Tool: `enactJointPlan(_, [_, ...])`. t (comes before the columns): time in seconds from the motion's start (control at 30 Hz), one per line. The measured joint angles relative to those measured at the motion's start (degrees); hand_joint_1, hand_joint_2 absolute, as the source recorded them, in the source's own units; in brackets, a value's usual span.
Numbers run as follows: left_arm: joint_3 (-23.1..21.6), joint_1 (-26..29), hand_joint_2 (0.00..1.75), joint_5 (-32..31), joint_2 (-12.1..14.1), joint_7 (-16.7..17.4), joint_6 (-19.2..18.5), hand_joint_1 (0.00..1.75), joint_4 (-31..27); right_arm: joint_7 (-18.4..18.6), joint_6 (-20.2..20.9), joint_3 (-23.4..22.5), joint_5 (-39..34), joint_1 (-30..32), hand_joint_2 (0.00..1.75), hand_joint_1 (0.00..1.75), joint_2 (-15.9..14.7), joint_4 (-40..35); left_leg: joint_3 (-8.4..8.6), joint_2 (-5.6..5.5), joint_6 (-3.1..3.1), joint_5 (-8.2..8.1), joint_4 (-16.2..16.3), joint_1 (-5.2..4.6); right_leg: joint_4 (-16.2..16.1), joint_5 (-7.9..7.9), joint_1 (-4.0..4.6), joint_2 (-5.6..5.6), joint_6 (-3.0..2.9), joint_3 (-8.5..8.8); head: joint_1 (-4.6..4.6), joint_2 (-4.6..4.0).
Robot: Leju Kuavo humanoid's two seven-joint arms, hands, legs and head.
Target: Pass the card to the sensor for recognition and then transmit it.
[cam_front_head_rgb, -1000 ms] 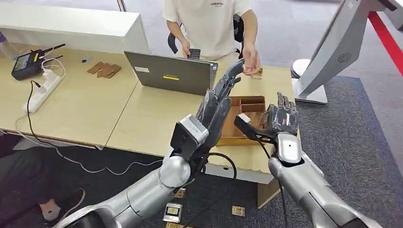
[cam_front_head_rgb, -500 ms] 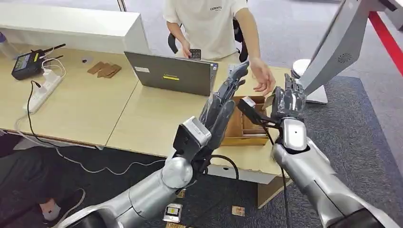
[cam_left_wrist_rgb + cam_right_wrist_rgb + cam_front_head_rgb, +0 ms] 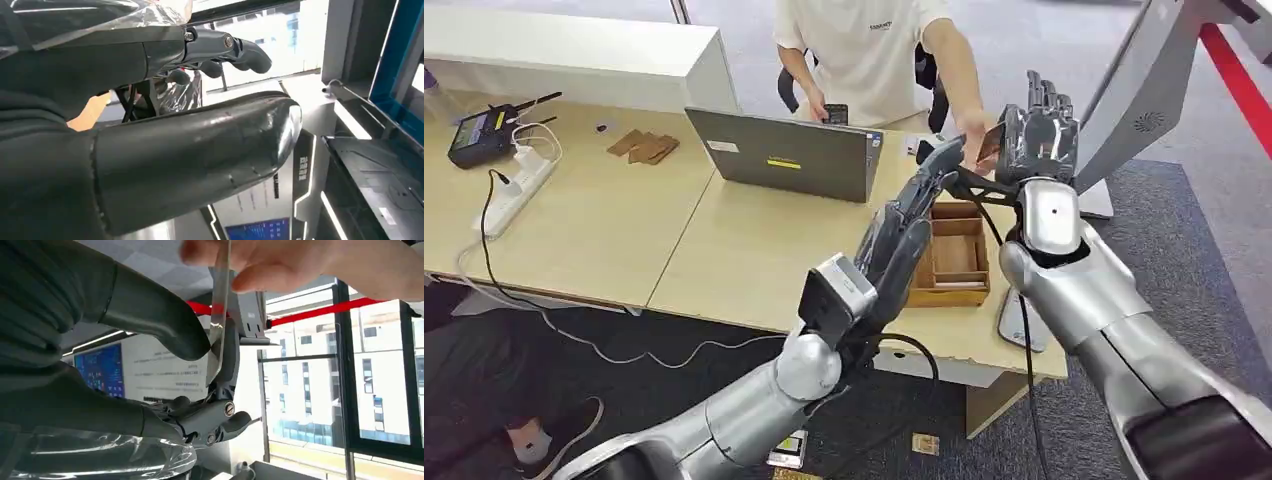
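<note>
My right hand (image 3: 1039, 135) is raised high over the far right of the table, palm away from me. It pinches a thin card (image 3: 218, 325) between the thumb (image 3: 160, 325) and a finger; the right wrist view shows the card edge-on. In the head view the card (image 3: 990, 142) shows as a small brown sliver beside the hand. A person's hand (image 3: 280, 262) grips the card's other end, and that hand (image 3: 969, 125) reaches over from behind the laptop. My left hand (image 3: 902, 235) is lifted over the table with its fingers stretched out and holds nothing.
A wooden compartment tray (image 3: 954, 258) lies under my hands near the table's front edge, with a flat grey device (image 3: 1021, 325) beside it. An open laptop (image 3: 784, 155) stands mid-table. A white slanted kiosk (image 3: 1129, 100) stands at right. A power strip (image 3: 516, 190) and brown cards (image 3: 644, 146) lie at left.
My right hand has risen from above the wooden tray up toward the person, carrying the card. The person's hand has come to the card and taken hold. My left hand drifted slightly right.
</note>
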Motion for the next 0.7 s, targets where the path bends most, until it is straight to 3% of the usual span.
enactJointPlan(0.4, [-0.4,-0.2,0.00,0.2,-0.7,-0.2,-0.3,0.00,0.9,1.8,-0.1,0.9,-0.4,-0.2,1.75,1.75,0.0,0.9,-0.01,0.00,0.00,0.00,0.0,-0.01,0.0,0.00,-0.01,-0.01,0.01,0.00,0.00,0.00])
enactJointPlan(0.43, [-0.5,-0.2,0.00,0.2,-0.7,-0.2,-0.5,0.00,1.0,1.8,-0.1,0.9,-0.4,-0.2,1.75,1.57,0.0,1.0,-0.02,0.00,0.00,0.00,0.0,-0.01,0.0,0.00,-0.01,-0.01,0.01,-0.01,0.00,0.00])
enactJointPlan(0.47, [-0.5,-0.2,0.00,0.1,-0.7,-0.2,-0.5,0.00,1.0,1.8,-0.1,1.0,-0.4,-0.2,1.75,0.07,0.0,1.2,-0.02,0.00,0.00,0.00,0.0,-0.01,0.0,-0.01,-0.01,-0.01,0.01,-0.01,-0.02,0.00])
enactJointPlan(0.5, [-0.5,-0.2,0.00,0.0,-0.7,-0.2,-0.5,0.00,1.0,1.8,0.0,1.0,-0.4,-0.2,1.75,0.00,0.0,1.3,-0.04,-0.01,0.00,-0.01,0.0,-0.01,0.0,-0.01,-0.01,-0.02,0.01,-0.02,0.00,0.00])
enactJointPlan(0.7, [-0.5,-0.2,0.00,-0.8,-0.7,0.7,-0.6,0.00,1.0,2.3,-0.2,1.0,-0.5,-0.1,1.75,0.00,0.0,2.0,-0.03,-0.01,0.00,-0.02,0.0,0.00,0.0,-0.02,-0.01,-0.01,0.00,-0.02,0.00,0.00])
